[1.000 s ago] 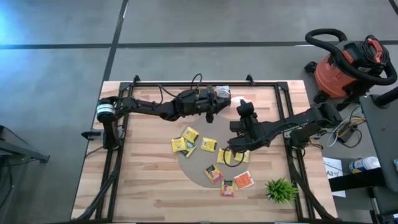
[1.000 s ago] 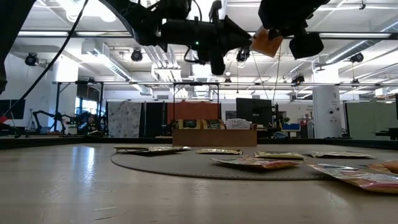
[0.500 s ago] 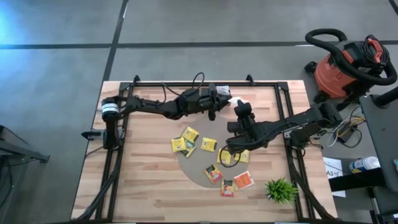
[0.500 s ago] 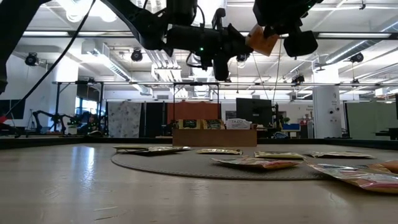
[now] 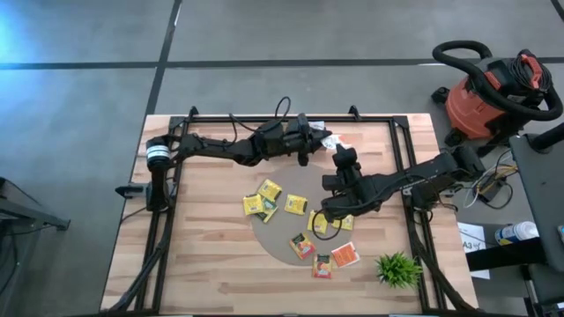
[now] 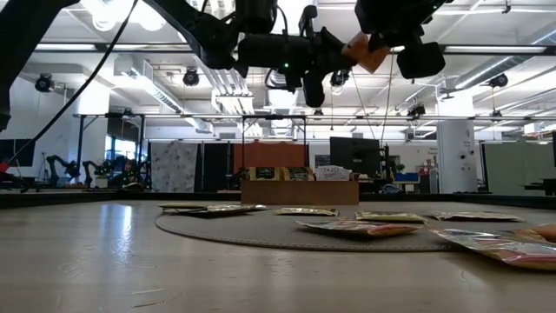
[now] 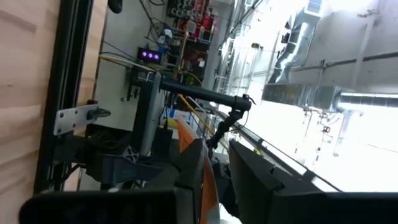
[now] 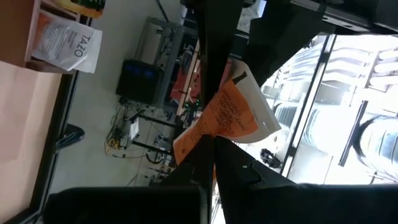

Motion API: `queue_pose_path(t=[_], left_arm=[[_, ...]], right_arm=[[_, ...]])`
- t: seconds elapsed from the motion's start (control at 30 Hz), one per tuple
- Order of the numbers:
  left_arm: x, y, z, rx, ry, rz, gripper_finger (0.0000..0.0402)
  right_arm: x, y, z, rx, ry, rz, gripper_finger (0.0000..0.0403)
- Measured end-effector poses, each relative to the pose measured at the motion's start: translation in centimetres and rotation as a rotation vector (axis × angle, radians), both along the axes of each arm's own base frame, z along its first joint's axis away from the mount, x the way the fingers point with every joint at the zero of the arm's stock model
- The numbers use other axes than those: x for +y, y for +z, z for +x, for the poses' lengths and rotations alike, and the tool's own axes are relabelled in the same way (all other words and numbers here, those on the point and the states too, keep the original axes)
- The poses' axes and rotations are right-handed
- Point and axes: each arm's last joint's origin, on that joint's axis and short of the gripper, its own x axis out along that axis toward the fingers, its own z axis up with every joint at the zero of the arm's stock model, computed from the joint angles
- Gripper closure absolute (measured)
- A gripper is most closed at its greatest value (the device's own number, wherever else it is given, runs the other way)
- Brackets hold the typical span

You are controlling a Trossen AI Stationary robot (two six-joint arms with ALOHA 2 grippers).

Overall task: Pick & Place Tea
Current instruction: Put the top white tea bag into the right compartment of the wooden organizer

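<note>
Table (image 5: 203, 264) is a light wooden butcher-block top with a black frame around it, and a round grey mat (image 5: 280, 242) sits a bit right of centre. Both arms are up in the air over the far half, wrists meeting near the far edge by the wooden tray (image 6: 300, 191).

Right gripper (image 8: 214, 134) is clamped tight on an orange-and-white tea packet (image 8: 225, 118). Its fingers pinch one corner, so the packet sticks out past the fingertips, flat and turned diagonally, with the orange printed face toward the wrist camera. In the low view it shows as a small orange square (image 6: 365, 52) held high above the table, tilted.

Left gripper (image 7: 214, 177) is right next to it, fingers partly apart with the orange edge of that packet (image 7: 198, 165) showing between them. Can't tell if it's actually touching.

The other tea packets (image 5: 295, 204) lie flat on the mat, mostly yellow, with an orange one (image 5: 345, 255) near the little green plant (image 5: 397, 269).
</note>
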Motion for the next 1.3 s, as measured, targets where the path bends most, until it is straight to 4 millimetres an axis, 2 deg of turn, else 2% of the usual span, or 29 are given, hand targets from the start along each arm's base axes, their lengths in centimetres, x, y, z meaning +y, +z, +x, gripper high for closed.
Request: queue_pose_path(t=[0.4,0.67,0.8,1.0,1.3], left_arm=[[-0.37,-0.17,0.11,0.024,-0.034,0.029,0.0330],[-0.72,-0.24,0.18,0.038,-0.037,0.073,0.0331],[-0.73,-0.25,0.19,0.040,-0.040,0.082,0.0346],[-0.64,-0.31,0.16,0.046,-0.041,0.089,0.0395],[-0.32,-0.32,0.08,0.052,-0.028,0.115,0.0400]], right_arm=[[-0.05,0.02,0.01,0.003,-0.001,-0.001,0.0394],[-0.79,0.02,0.12,0.000,-0.029,0.000,0.0394],[-0.84,0.02,0.13,-0.002,-0.031,0.001,0.0394],[-0.82,0.02,0.15,-0.028,-0.033,0.009,0.0394],[-0.78,0.01,0.15,-0.066,-0.037,0.020,0.0394]])
